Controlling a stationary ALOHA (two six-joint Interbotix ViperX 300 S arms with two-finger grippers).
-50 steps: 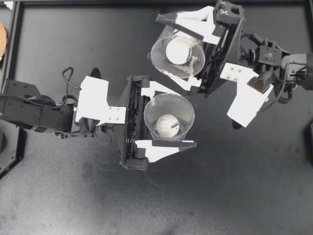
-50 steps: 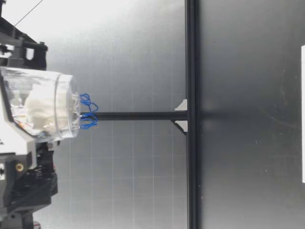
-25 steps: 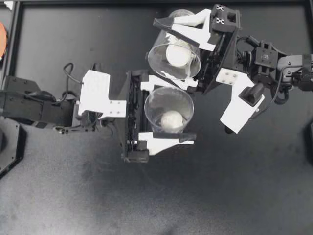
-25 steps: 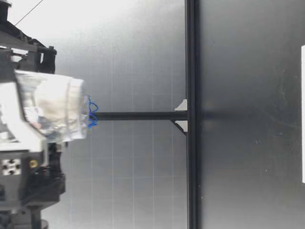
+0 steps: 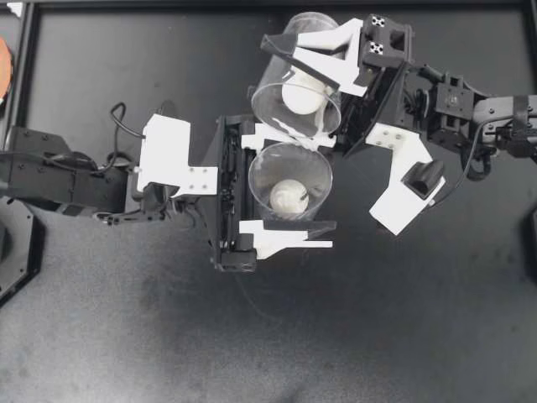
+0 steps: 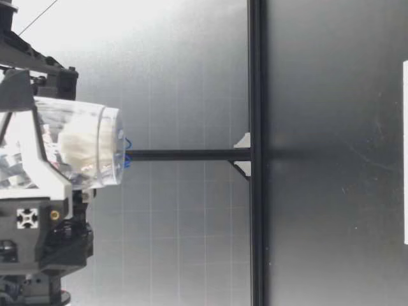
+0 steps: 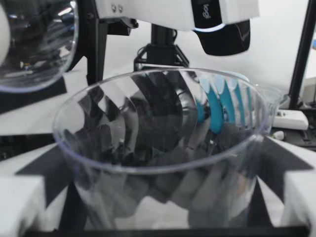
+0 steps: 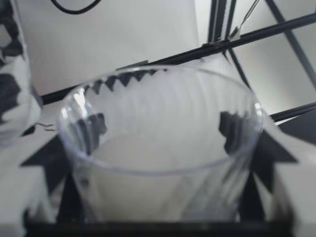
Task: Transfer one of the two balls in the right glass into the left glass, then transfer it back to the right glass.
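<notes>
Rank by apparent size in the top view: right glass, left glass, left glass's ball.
1. right glass, tilted, perhaps nearer the camera
2. left glass, close behind
3. ball, clearly smallest

The left glass (image 5: 312,170) sits between the fingers of my left gripper (image 5: 323,190), and one ball (image 5: 288,195) lies in it. The right glass (image 5: 270,102) sits between the fingers of my right gripper (image 5: 270,84), with the other ball (image 5: 302,92) inside. The two rims are just beside each other.
</notes>
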